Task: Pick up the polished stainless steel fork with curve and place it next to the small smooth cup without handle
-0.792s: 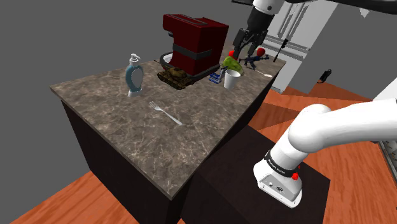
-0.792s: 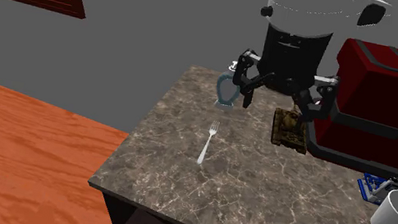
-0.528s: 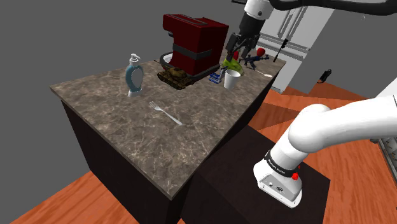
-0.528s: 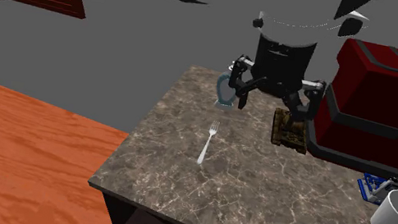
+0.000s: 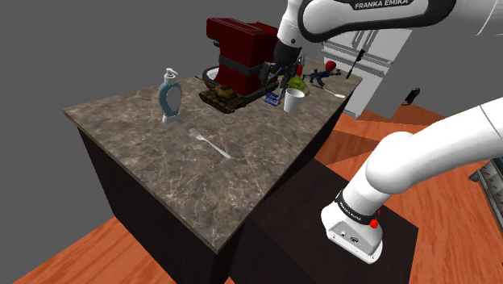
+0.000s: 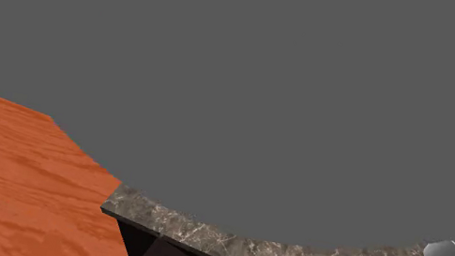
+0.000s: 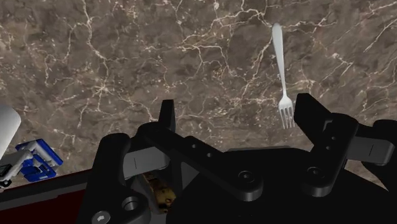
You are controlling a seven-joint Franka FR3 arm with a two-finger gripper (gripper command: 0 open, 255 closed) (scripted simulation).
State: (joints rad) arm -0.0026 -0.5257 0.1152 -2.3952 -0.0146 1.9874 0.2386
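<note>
The fork (image 5: 209, 144) lies flat on the brown marbled surface (image 5: 137, 121), in the open middle part, and nothing touches it. The pincer (image 5: 281, 75) hangs above the far end of the surface, in front of the red machine (image 5: 242, 48) and high up, off to the side of the white cup (image 5: 294, 100). So the fork is well apart from it, toward the shoulder view's lower left. There is only one arm, so all the travel belongs to it.

The long axis of the fork goes slanted in the shoulder view, tines to the upper left and handle to the lower right. In the wrist view the fork (image 7: 282, 70) has its tines toward the pincer (image 7: 238, 105) and its handle pointing away. This axis runs almost square to the line between the two fingers (image 7: 167, 121). I think this is favourable: little turning of the wrist is needed, mainly a move across and then down.

The pincer is spread wide; it grips nothing and touches nothing. The cup (image 7: 5, 130) stands to the opposite side of the pincer from the fork, with a small blue thing (image 7: 32, 159) near it
</note>
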